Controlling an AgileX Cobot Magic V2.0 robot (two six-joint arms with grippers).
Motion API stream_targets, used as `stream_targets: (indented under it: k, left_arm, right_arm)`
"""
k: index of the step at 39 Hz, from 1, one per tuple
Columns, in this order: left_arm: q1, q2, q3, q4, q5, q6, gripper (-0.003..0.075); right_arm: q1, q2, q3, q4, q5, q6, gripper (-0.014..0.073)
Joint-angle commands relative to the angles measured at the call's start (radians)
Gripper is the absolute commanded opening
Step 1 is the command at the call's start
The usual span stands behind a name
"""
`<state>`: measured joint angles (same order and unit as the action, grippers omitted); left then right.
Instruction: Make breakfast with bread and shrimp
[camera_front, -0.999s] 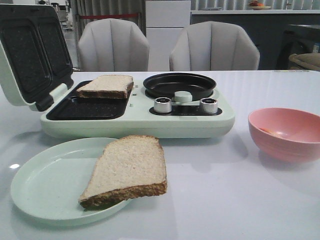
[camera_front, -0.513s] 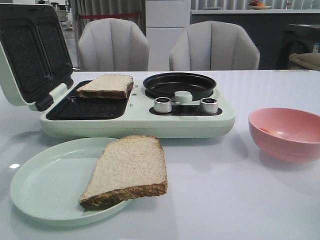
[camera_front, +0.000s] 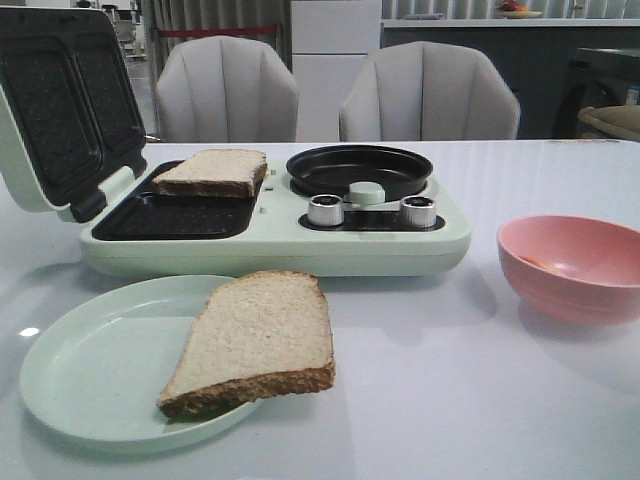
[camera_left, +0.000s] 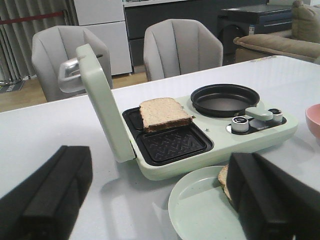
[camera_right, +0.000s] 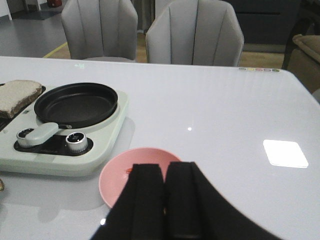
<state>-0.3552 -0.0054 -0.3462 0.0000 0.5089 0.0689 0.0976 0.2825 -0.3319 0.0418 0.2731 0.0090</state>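
Observation:
One bread slice (camera_front: 255, 340) lies on a pale green plate (camera_front: 90, 370), overhanging its right rim. A second bread slice (camera_front: 212, 172) lies in the far square well of the open sandwich maker (camera_front: 280, 235). A pink bowl (camera_front: 575, 265) at the right holds a small orange shrimp bit (camera_front: 535, 262). No gripper shows in the front view. My left gripper (camera_left: 160, 200) is wide open and empty above the plate (camera_left: 200, 210); its finger hides most of the plate's slice (camera_left: 224, 179). My right gripper (camera_right: 165, 167) is shut above the pink bowl (camera_right: 120, 175), hiding most of its inside.
The sandwich maker's lid (camera_front: 60, 105) stands open at the left. A black round pan (camera_front: 358, 170) and two silver knobs (camera_front: 325, 210) sit on its right half. Two grey chairs (camera_front: 428, 95) stand beyond the table's far edge.

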Motion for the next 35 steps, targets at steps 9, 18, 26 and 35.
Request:
stream_targets:
  k: [9,18,26,35]
  left_arm:
    - [-0.008,-0.007,-0.026,-0.013,-0.088,-0.011,0.0606]
    - [-0.008,-0.007,-0.026,-0.013,-0.088,-0.011,0.0606]
    - [-0.008,-0.007,-0.026,-0.013,-0.088,-0.011,0.0606]
    - [-0.008,-0.007,-0.026,-0.013,-0.088,-0.011,0.0606]
  right_arm:
    - [0.004,0.110,-0.058,0.014,-0.040,-0.002,0.0244]
    - [0.083,0.238,-0.153,0.047,-0.028,-0.002,0.0519]
    - [0.152,0.423,-0.247,0.215,0.011,-0.002,0.0531]
    - [0.247,0.673,-0.338,0.492,0.043,-0.015,0.0531]
